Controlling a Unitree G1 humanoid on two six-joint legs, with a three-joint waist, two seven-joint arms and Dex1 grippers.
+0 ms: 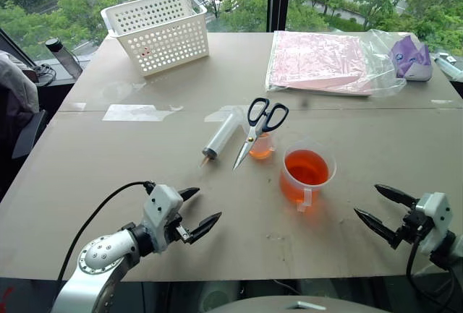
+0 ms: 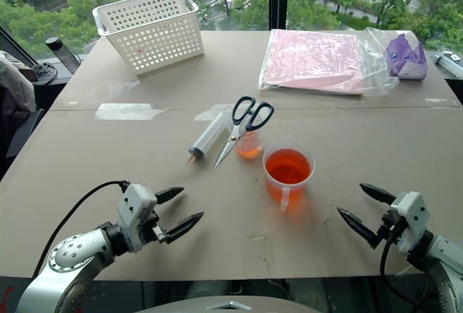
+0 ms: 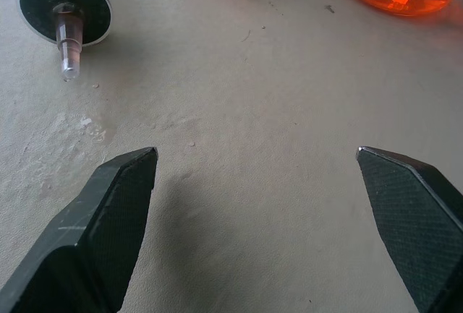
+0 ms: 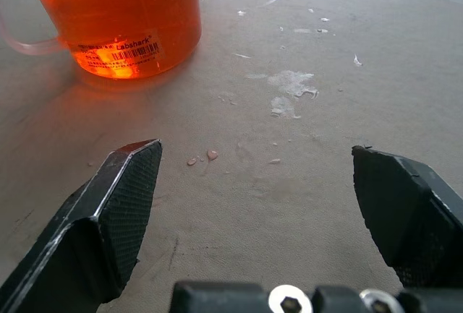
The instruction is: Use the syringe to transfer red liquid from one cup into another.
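Tabletop with syringe, barcoded handled cup; left gripper, right gripper agape, empty.

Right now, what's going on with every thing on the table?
Syringe: lying flat, untouched.
Big cup: upright, holds red liquid.
Small cup: upright, a little liquid.
Scissors: closed, leaning on small cup.
Basket: upright.
Left end effector: open, empty.
Right end effector: open, empty.

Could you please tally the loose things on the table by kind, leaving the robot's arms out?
Cups with red liquid: 2, the handled cup and the small cup
Syringes: 1
Scissors: 1
Baskets: 1
Plastic bags with pink sheets: 1
Purple items at the far right: 1
Total: 7
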